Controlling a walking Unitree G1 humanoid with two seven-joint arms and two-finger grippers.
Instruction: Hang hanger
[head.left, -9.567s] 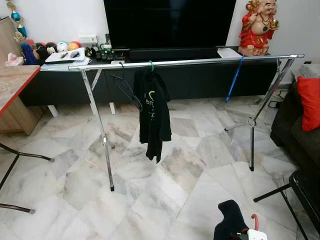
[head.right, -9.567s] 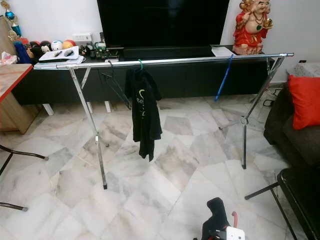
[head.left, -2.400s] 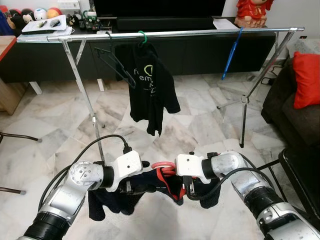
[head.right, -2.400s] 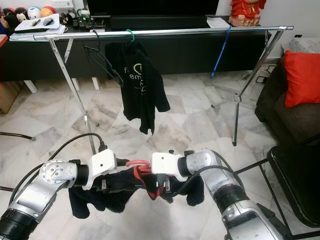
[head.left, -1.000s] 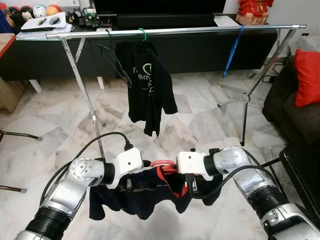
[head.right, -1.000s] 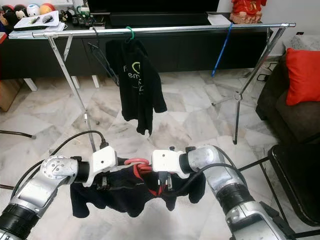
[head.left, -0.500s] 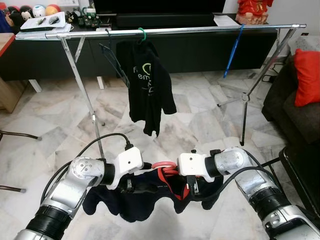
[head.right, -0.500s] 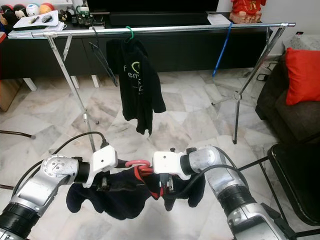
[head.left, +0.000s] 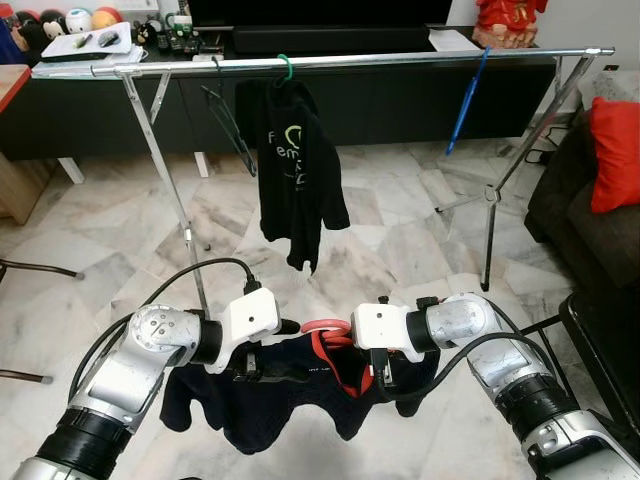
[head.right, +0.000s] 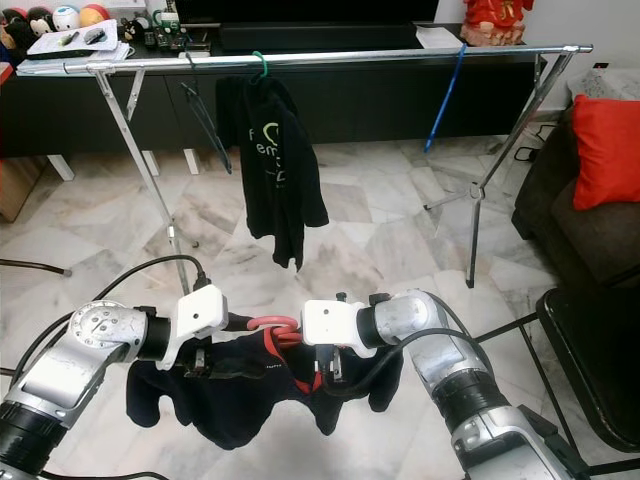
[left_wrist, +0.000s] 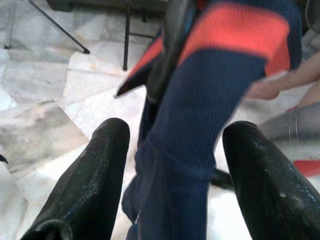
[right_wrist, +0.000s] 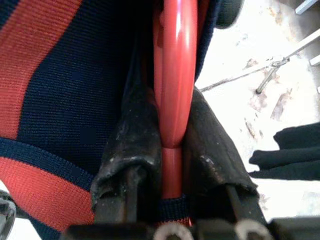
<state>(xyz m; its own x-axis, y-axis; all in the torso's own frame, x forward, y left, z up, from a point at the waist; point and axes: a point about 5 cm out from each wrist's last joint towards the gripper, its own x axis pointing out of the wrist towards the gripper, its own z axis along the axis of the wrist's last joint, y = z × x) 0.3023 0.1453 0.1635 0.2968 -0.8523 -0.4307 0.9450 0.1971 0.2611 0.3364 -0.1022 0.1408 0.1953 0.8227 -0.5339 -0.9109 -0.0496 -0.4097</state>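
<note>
1. Both arms are raised low in front of the robot, facing each other over the marble floor (head.left: 400, 250), well short of the rack (head.left: 360, 62).
2. The right gripper (right_wrist: 167, 142) is clamped on the red hanger (right_wrist: 172, 85); in the right wrist view its two black fingers (right_wrist: 127, 145) press against either side of the hanger's stem.
3. The hanger carries a navy garment (head.left: 290, 385) with red bands, which droops between the two arms; the hanger's red hook (head.left: 325, 328) sticks up between the wrists.
4. The left gripper (left_wrist: 172, 150) has its fingers (left_wrist: 95, 175) spread wide apart, with a fold of the navy-and-red cloth hanging between them. Whether the cloth touches either finger is hard to judge from that close view.
5. So the hanger with its garment is held low in the robot's grasp, not on the rack.
6. The rack is a long silver bar on crossed legs, standing ahead of the robot in front of a dark TV bench (head.left: 120, 110).
7. On the bar hang a black shirt (head.left: 298, 175) on a green hook (head.left: 283, 68), a bare black hanger (head.left: 228, 125) just to its left, and a blue hanger (head.left: 465, 105) well to the right.
8. A red cushion (head.left: 615, 150) lies on the sofa at the right edge.
</note>
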